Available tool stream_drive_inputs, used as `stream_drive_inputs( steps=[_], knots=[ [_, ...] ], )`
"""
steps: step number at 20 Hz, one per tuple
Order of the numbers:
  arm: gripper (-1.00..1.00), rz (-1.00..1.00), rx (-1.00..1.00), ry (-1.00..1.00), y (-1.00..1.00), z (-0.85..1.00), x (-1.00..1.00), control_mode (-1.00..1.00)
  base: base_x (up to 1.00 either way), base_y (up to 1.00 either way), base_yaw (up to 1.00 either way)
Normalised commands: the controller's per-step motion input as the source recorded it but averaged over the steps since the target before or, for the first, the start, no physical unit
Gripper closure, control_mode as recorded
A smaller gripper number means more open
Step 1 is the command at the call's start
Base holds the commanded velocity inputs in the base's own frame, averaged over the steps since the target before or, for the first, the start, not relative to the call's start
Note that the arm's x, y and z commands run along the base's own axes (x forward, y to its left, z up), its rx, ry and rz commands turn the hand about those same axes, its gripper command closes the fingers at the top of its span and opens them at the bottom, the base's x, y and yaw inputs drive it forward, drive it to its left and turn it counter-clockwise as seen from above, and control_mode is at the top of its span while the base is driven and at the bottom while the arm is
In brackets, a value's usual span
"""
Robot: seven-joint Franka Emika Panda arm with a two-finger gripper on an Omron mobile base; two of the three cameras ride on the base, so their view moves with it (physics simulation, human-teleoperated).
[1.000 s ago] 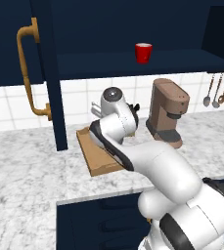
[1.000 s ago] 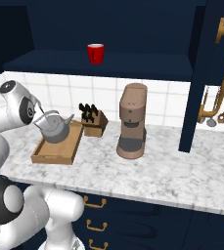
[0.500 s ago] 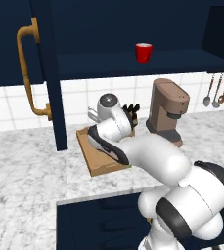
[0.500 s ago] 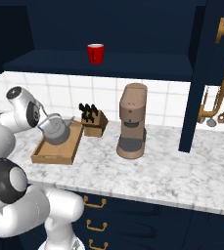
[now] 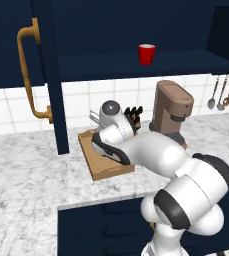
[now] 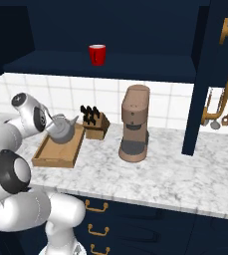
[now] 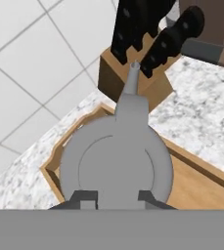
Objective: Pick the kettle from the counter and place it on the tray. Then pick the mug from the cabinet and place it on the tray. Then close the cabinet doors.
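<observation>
Holding the kettle (image 6: 61, 130) by its loop handle, your gripper (image 7: 116, 196) pinches it over the tray's (image 6: 50, 155) far end. Rigid metal, likely slippery and swing-prone; grip the arch's top.

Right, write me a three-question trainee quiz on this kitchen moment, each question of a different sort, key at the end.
1. True or false: the red mug stands on the cabinet shelf.
2. Multiple choice: the kettle is
A. beside the coffee machine, away from the tray
B. over the far end of the wooden tray, gripper shut on it
C. inside the cabinet
3. Fill in: the kettle's spout points toward the ____.

Key
1. True.
2. B. The hand view shows the gripper at the kettle's top; whether the kettle already rests on the tray cannot be told.
3. Knife block.
</observation>
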Motion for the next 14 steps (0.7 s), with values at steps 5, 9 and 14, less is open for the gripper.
stream_drive_inputs(
  steps=[5, 9, 14],
  knots=[
    [1.00, 0.00, 0.03, 0.00, 0.01, -0.09, 0.17, -1.00, 0.00, 0.00, 0.00],
    [1.00, 0.00, 0.08, 0.00, 0.02, -0.15, 0.11, -1.00, 0.00, 0.00, 0.00],
    [1.00, 0.03, 0.06, 0.00, 0.01, -0.17, 0.11, -1.00, 0.00, 0.00, 0.00]
  ],
)
